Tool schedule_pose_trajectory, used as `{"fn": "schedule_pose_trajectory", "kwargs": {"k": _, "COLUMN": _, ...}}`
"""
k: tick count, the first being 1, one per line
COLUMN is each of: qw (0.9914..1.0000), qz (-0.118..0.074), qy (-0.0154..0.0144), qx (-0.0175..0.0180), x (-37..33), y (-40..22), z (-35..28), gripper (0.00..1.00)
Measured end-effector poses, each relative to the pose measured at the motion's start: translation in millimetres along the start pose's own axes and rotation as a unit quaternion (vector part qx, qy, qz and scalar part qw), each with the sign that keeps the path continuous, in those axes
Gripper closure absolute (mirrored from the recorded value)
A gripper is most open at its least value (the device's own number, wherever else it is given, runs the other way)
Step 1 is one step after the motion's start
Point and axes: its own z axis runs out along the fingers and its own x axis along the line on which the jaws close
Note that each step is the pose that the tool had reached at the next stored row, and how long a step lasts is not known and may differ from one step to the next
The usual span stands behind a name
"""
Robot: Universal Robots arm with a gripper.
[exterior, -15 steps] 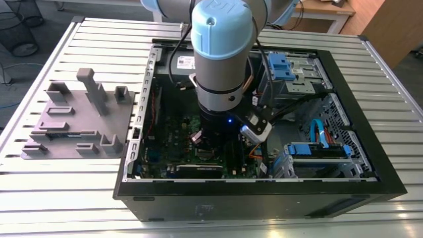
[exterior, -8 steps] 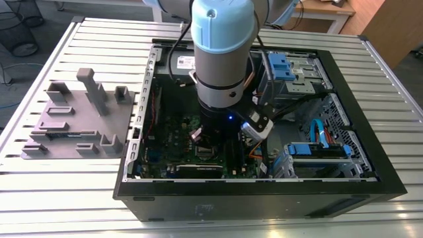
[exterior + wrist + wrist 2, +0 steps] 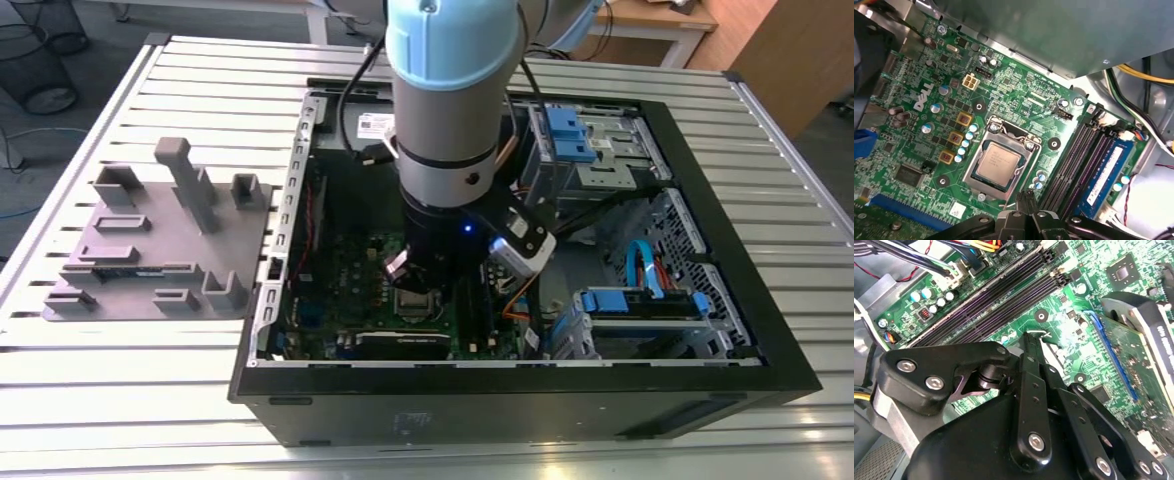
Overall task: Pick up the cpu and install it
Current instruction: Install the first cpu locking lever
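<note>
One cpu [image 3: 999, 165] sits in the motherboard socket [image 3: 1002, 159] inside the computer case [image 3: 747, 330]; the narrow tool [image 3: 1025, 196] holds nothing.

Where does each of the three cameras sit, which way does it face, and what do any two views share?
Exterior view: off the arm, above, looking down at the open computer case on the slatted table; the arm reaches into the case.
First wrist view: on the arm, facing the motherboard, with the cpu lying in its socket; the end effector shows.
Second wrist view: on the arm, facing the board's memory slots; the end effector's black linkage shows.
Both wrist views share the motherboard and memory slots.
</note>
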Motion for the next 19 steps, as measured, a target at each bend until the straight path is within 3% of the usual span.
{"fn": "schedule_pose_trajectory", "kwargs": {"k": 5, "qw": 1.0, "qz": 0.0, "qy": 0.0, "qx": 0.0, "x": -0.6, "y": -0.9, "z": -9.6, "gripper": 0.89}}
{"fn": "schedule_pose_trajectory", "kwargs": {"k": 12, "qw": 1.0, "qz": 0.0, "qy": 0.0, "qx": 0.0, "x": -0.3, "y": -0.8, "z": -10.8, "gripper": 0.89}}
{"fn": "schedule_pose_trajectory", "kwargs": {"k": 19, "qw": 0.99999, "qz": 0.0, "qy": -0.003, "qx": 0.0011, "x": 12.9, "y": 5.3, "z": -11.9, "gripper": 0.89}}
